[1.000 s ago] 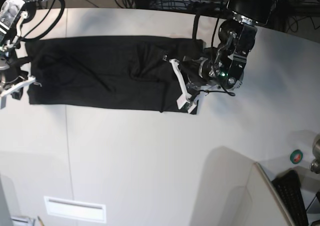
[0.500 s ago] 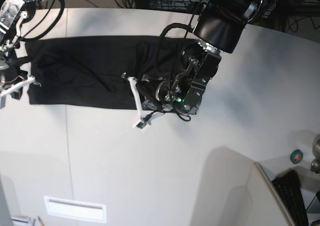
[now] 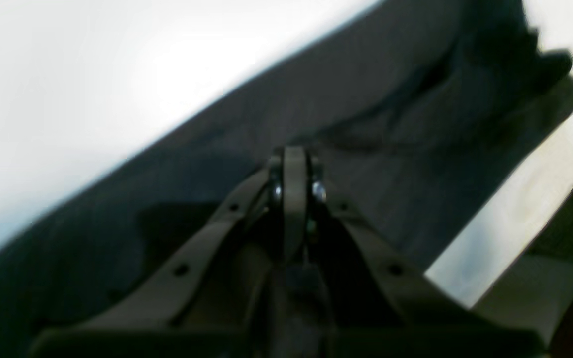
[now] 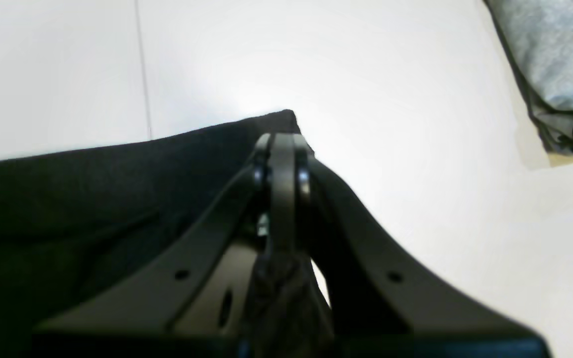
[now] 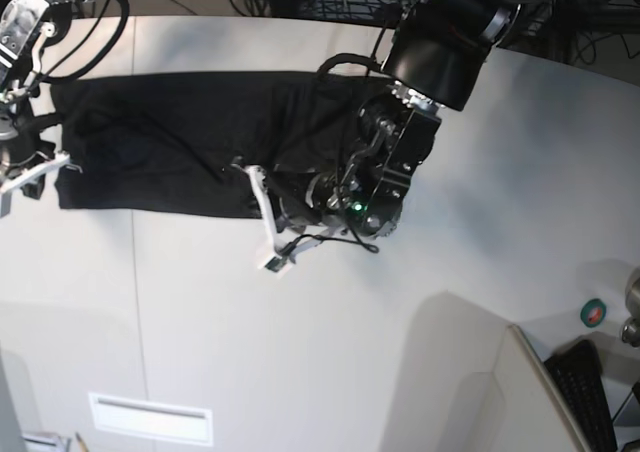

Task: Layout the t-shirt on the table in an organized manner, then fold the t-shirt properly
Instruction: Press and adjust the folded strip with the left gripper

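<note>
The black t-shirt (image 5: pixel 150 142) lies as a long folded strip across the far half of the white table (image 5: pixel 300 352). My left gripper (image 5: pixel 260 212) hangs over the strip's near edge around mid-length, shut, with the shirt's right end lying flat behind it. In the left wrist view the fingers (image 3: pixel 294 164) are pressed together above the dark t-shirt (image 3: pixel 391 149), though the picture is blurred. My right gripper (image 5: pixel 40 170) sits at the strip's left near corner. In the right wrist view it (image 4: pixel 282 144) is shut, with the black t-shirt (image 4: pixel 67 199) lying below its fingers.
A thin seam line (image 5: pixel 133 272) crosses the table. A white rectangular label (image 5: pixel 150 417) lies near the front edge. A green and red round object (image 5: pixel 593 313) and a black keyboard (image 5: pixel 585 392) sit at the right. Grey folded cloth (image 4: pixel 555 74) shows beyond the table.
My left arm has swung to the left across the table. The right arm has stayed in place.
</note>
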Controlling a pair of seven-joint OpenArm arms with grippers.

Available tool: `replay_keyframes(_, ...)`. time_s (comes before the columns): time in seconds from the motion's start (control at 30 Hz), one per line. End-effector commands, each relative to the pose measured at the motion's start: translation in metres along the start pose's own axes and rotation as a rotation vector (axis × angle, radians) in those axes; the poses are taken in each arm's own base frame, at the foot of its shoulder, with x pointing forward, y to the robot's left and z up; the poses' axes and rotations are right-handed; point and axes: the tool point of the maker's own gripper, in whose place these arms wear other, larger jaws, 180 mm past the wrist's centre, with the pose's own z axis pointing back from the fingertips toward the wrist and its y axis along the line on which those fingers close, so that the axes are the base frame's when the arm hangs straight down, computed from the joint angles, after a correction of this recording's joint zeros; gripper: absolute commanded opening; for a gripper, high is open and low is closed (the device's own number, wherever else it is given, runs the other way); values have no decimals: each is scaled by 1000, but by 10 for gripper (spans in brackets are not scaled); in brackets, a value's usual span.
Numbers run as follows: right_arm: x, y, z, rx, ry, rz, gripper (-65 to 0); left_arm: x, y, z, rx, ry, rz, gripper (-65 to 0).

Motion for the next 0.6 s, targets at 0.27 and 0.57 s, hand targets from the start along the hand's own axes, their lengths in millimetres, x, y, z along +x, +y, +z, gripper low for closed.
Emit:
replay_keyframes(0.27, 20, 0, -1, 4, -61, 2, -650, -18, 6, -1, 8, 30, 27, -650)
replay_keyframes(0.57, 17, -2, -2, 2, -52, -5, -650, 21, -10, -33, -41, -50, 77, -650)
